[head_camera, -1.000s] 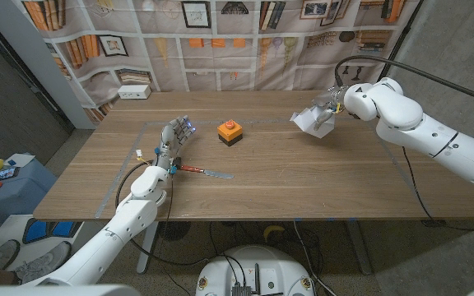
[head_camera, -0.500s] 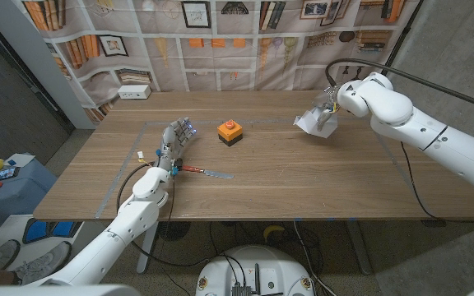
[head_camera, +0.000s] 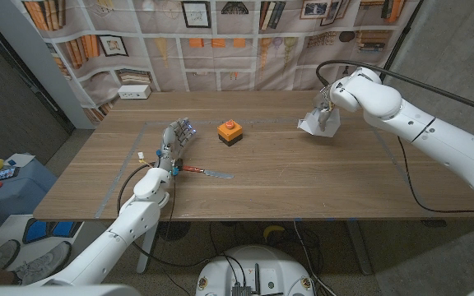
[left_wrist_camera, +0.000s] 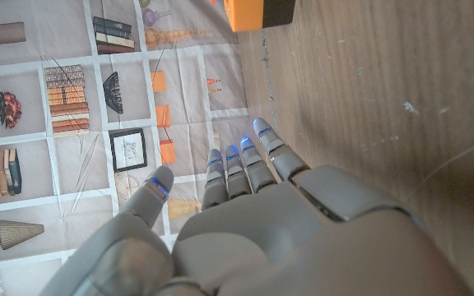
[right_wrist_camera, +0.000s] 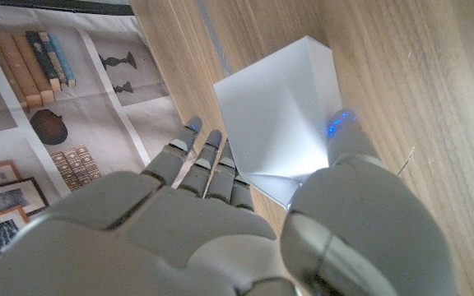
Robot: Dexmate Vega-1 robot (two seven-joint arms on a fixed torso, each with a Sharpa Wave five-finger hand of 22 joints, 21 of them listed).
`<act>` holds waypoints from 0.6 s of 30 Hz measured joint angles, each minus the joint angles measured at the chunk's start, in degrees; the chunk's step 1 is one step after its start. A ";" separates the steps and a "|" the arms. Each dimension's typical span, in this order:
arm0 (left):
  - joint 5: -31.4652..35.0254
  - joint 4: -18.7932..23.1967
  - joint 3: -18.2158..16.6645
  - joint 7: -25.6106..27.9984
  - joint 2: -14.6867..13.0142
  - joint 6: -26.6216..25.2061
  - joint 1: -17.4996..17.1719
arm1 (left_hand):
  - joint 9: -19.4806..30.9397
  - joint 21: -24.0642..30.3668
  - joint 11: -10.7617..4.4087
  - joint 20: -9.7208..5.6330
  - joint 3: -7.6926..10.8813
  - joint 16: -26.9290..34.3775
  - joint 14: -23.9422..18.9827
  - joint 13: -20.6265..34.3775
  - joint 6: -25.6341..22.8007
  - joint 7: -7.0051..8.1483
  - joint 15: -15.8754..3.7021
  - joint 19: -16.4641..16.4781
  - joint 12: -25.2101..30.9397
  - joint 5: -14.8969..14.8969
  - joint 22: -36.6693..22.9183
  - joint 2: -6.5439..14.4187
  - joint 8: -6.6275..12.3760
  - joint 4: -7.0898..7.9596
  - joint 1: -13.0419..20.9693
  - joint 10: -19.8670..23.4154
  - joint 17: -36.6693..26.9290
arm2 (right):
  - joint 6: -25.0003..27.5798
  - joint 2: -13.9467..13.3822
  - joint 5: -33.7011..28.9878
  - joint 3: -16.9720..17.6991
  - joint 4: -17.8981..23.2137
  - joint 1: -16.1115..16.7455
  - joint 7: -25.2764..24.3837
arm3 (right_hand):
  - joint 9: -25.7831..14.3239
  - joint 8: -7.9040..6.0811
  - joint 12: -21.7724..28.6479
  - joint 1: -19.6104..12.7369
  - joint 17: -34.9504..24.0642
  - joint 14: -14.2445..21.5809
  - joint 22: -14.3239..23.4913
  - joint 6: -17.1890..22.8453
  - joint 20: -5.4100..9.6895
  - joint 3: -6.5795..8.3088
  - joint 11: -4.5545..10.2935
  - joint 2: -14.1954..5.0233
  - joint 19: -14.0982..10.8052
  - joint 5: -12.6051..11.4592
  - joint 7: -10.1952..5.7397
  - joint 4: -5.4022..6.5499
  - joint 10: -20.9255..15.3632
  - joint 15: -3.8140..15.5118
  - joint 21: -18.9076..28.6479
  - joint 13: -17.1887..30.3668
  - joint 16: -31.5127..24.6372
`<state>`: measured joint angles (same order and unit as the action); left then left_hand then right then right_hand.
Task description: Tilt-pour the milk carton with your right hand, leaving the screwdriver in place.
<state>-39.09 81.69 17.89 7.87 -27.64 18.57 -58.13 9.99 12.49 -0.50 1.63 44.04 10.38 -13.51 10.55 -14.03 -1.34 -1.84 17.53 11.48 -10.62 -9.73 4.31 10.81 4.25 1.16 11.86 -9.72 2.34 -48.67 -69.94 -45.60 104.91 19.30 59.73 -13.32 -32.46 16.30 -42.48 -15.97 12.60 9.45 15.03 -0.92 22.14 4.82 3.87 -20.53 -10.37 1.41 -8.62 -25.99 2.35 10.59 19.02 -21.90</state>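
1. The right robot hand is clamped on the milk carton at the far right part of the bench. In the right wrist view the thumb presses on one white face of the carton and the fingers reach around the other side. The carton is tilted, and its lower corner seems very near the wood or touching it; I cannot tell which.

2. The first risk is slipping. The faces of the carton look smooth and white, and the hold seems to be only thumb against fingers, so if the tilt goes deeper the carton may rotate inside the grip or fall out.

3. The second risk is squeezing. I judge the carton to be thin cardboard; too much pressure could dent the walls and change the angle of the pour.

4. If the low corner drags on the bench during the tilt, it could catch and twist the carton away from the fingers.

5. The screwdriver lies near the front left, well apart from the carton and just beside the left robot hand. This hand holds nothing and its fingers are apart. Any movement of the left arm could push the screwdriver, which must remain where it is.

6. The orange box stands between the two hands; a wide swing of the right arm toward the middle could hit it.
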 measured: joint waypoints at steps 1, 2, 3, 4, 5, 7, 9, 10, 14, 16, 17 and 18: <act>0.00 -0.02 -0.01 0.00 0.01 0.01 -0.01 | 0.00 0.00 0.00 0.00 0.00 0.00 0.00 0.00 0.00 0.00 0.00 0.00 0.00 0.00 0.00 0.00 0.00 0.00 0.00 0.00 0.00 | -0.05 0.02 -0.06 -0.02 -0.02 -0.03 0.06 | 0.00 -0.01 0.00 0.14 0.00 0.00 0.00 0.00 -0.01 0.00 0.00 -0.14 0.03 0.00 0.00 0.00 0.00 0.00 0.00 0.00 0.00; 0.00 -0.09 -0.03 0.00 0.05 0.13 -0.04 | 0.00 0.00 0.00 0.00 0.00 0.00 0.00 0.00 0.00 0.00 0.00 0.00 0.00 0.00 0.00 0.00 0.00 0.00 0.00 0.00 0.00 | -0.64 0.34 -0.63 -0.29 -0.38 -0.45 0.65 | -0.05 -0.05 0.00 0.20 0.00 0.00 0.00 0.00 -0.01 0.00 0.00 -0.20 0.42 0.00 0.00 0.00 0.00 0.00 0.00 0.00 0.00; 0.00 -0.13 -0.05 0.01 0.07 0.19 -0.05 | 0.00 0.00 0.00 0.00 0.00 0.00 0.00 0.00 0.00 0.00 0.00 0.00 0.00 0.00 0.00 0.00 0.00 0.00 0.00 0.00 0.00 | -0.88 0.51 -0.83 -0.43 -0.58 -0.66 0.86 | -0.11 -0.17 -0.04 0.21 -0.04 0.00 0.00 0.00 -0.20 -0.17 0.00 -0.20 0.61 0.00 0.00 0.17 0.00 0.00 0.00 0.00 0.00; 0.00 -0.19 -0.08 0.01 0.10 0.20 -0.07 | 0.00 0.00 0.00 0.00 0.00 0.00 0.00 0.00 0.00 0.00 0.00 0.00 0.00 0.00 0.00 0.00 0.00 0.00 0.00 0.00 0.00 | -0.88 0.52 -0.83 -0.45 -0.60 -0.68 0.86 | -0.14 -0.27 -0.21 0.21 -0.08 0.00 0.00 0.00 -0.20 -0.25 0.00 -0.20 0.61 0.00 0.00 0.24 0.00 0.00 0.00 0.00 0.00; 0.00 -0.21 -0.09 0.02 0.11 0.28 -0.08 | 0.00 0.00 0.00 0.00 0.00 0.00 0.00 0.00 0.00 0.00 0.00 0.00 0.00 0.00 0.00 0.00 0.00 0.00 0.00 0.00 0.00 | -1.38 0.77 -1.26 -0.67 -0.88 -1.00 1.36 | -0.14 -0.27 -0.21 0.36 -0.14 0.00 0.00 0.00 -0.20 -0.25 0.00 -0.36 0.61 0.00 0.00 0.24 0.00 0.00 0.00 0.00 0.00; 0.00 -0.28 -0.14 0.02 0.15 0.37 -0.13 | 0.00 -0.22 0.00 -0.23 0.18 0.00 0.00 0.00 0.00 0.00 0.00 0.23 0.00 0.00 0.00 0.00 0.00 0.18 0.00 0.00 0.00 | -2.04 1.12 -1.78 -0.95 -1.20 -1.40 1.87 | -0.14 -0.27 -0.21 0.52 -0.15 0.00 0.00 -0.01 -0.40 -0.25 0.00 -0.51 0.81 0.00 0.00 0.24 0.00 0.00 0.00 0.00 0.00; -0.03 -0.31 -0.20 0.02 0.16 0.43 -0.21 | 0.00 -0.22 0.00 -0.31 0.18 0.00 0.00 -0.01 0.00 0.00 0.00 0.31 0.00 0.00 0.00 0.00 0.00 0.18 0.00 0.00 0.00 | -2.56 1.37 -2.30 -1.16 -1.47 -1.72 2.32 | -0.14 -0.27 -0.21 0.52 -0.15 0.00 0.00 0.00 -0.41 -0.25 0.00 -0.51 0.82 0.00 0.00 0.24 0.00 0.00 0.00 -0.01 0.00; -0.05 -0.32 -0.21 0.03 0.16 0.45 -0.24 | 0.00 -0.22 0.00 -0.31 0.18 0.00 0.00 0.00 0.00 0.00 0.00 0.31 0.00 0.00 0.00 0.00 0.00 0.18 0.00 0.00 0.00 | -2.73 1.47 -2.47 -1.25 -1.58 -1.86 2.49 | -0.14 -0.27 -0.21 0.52 -0.15 0.00 0.00 -0.01 -0.41 -0.25 0.00 -0.51 0.82 0.00 0.00 0.24 0.00 0.00 0.00 -0.01 0.00; -0.15 -0.34 -0.32 0.03 0.17 0.56 -0.35 | 0.00 -0.22 0.00 -0.31 0.17 0.00 0.00 -0.01 -0.31 0.31 0.00 0.31 0.00 0.00 0.00 0.00 0.00 0.17 0.00 0.00 0.00 | -3.44 1.90 -3.21 -1.60 -2.07 -2.35 3.22 | -0.14 -0.27 -0.21 0.58 -0.14 0.00 0.00 -0.02 -0.41 -0.25 -0.16 -0.58 0.82 0.00 0.01 0.24 0.15 0.00 0.00 0.27 0.00; -0.18 -0.40 -0.35 0.03 0.18 0.58 -0.40 | 0.00 -0.22 0.00 -0.31 0.17 0.00 0.00 -0.01 -0.32 0.32 0.00 0.31 0.00 0.00 0.00 0.00 0.00 0.17 0.00 0.00 0.00 | -3.85 2.14 -3.70 -1.79 -2.32 -2.60 3.69 | -0.14 -0.27 -0.43 0.67 -0.14 0.00 0.00 -0.22 -0.41 -0.25 -0.22 -0.66 0.82 0.00 0.21 0.24 0.21 0.00 0.00 0.27 0.00; -0.22 -0.43 -0.37 0.03 0.19 0.61 -0.41 | 0.00 -0.22 0.00 -0.31 0.17 0.00 0.00 -0.01 -0.32 0.32 0.00 0.31 0.00 0.00 0.00 0.00 0.00 0.17 0.00 0.00 0.00 | -3.94 2.19 -3.84 -1.83 -2.38 -2.66 3.81 | -0.14 -0.27 -0.43 0.74 -0.14 0.00 0.00 -0.23 -0.41 -0.38 -0.22 -0.74 0.82 0.00 0.21 0.37 0.21 0.00 0.00 0.27 0.00; -0.26 -0.46 -0.38 0.01 0.19 0.63 -0.41 | 0.00 -0.22 0.00 -0.31 0.17 0.00 0.00 -0.01 -0.32 0.32 0.00 0.31 0.00 0.00 0.00 0.00 0.00 0.17 0.00 0.00 0.00 | -4.05 2.27 -3.97 -1.89 -2.47 -2.76 3.97 | -0.14 -0.27 -0.43 0.74 -0.14 0.00 0.00 -0.22 -0.41 -0.43 -0.22 -0.74 0.82 0.00 0.21 0.42 0.21 0.00 0.00 0.27 0.00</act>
<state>-39.35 81.23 17.51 7.88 -27.45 19.20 -58.54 9.98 12.27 -0.51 1.32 44.21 10.38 -13.51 10.54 -14.34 -1.02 -1.84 17.84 11.48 -10.62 -9.73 4.31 10.81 4.42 1.16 11.86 -9.72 -1.71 -46.40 -73.91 -47.49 102.43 16.54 63.70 -13.46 -32.72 15.87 -41.74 -16.11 12.60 9.45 14.80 -1.34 21.71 4.60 3.13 -19.72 -10.37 1.62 -8.20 -25.78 2.35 10.59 19.29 -21.90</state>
